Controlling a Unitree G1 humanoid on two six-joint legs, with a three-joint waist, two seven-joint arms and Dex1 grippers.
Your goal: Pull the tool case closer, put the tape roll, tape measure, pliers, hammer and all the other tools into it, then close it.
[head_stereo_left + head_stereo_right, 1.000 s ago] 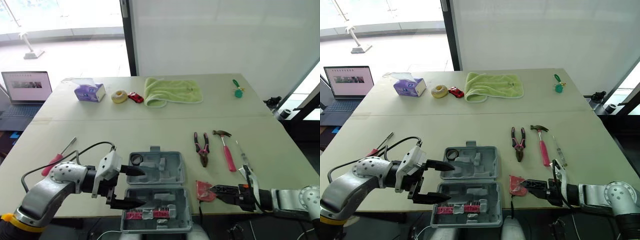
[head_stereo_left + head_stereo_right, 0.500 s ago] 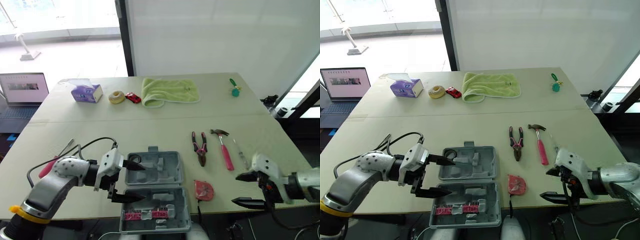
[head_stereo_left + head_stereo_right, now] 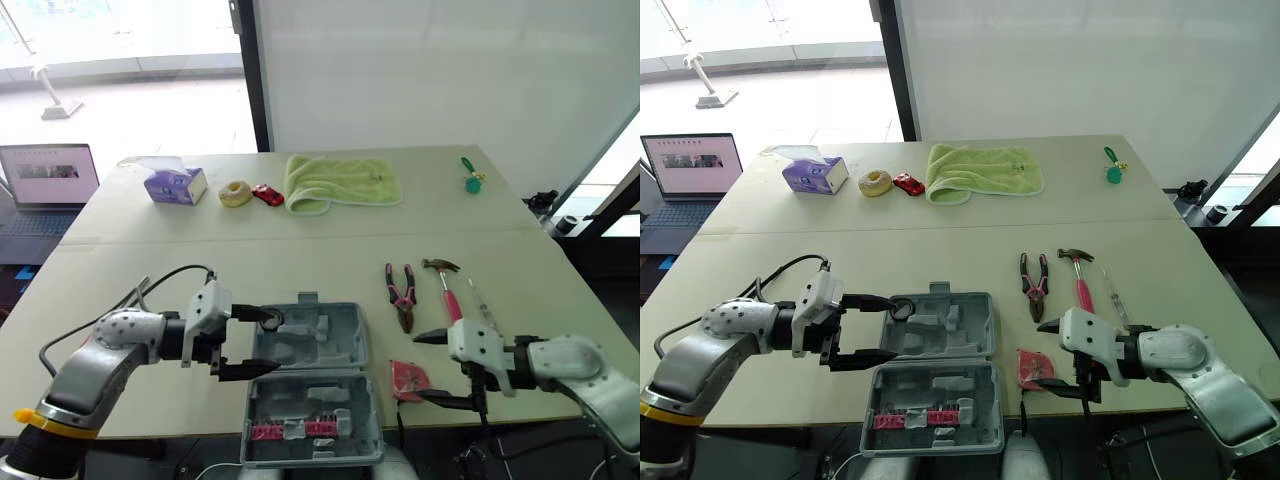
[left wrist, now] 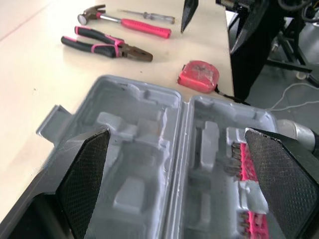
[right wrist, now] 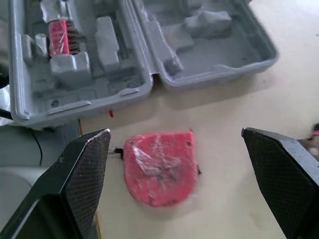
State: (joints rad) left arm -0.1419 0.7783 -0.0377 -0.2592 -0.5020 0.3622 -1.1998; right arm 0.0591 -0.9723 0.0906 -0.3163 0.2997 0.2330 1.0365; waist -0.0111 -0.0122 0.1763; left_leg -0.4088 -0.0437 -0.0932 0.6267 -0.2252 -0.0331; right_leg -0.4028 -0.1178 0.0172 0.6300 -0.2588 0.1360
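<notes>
Straddling the tape measure (image 5: 159, 169) at lower right of centre, the right claw (image 3: 417, 368) stood wide open, one finger on each side and neither touching it. The tape measure lay close to the table's front edge, just right of the open case (image 3: 330, 340). If one finger met it first on closing, it could skid off that edge or jam against the case wall, and its wrapping looked slippery. The left claw (image 3: 272, 342) gaped open at the case's left rim. Half a second earlier the right claw hung at the far lower right, clear of the tape measure, and the left claw reached further over the case.
</notes>
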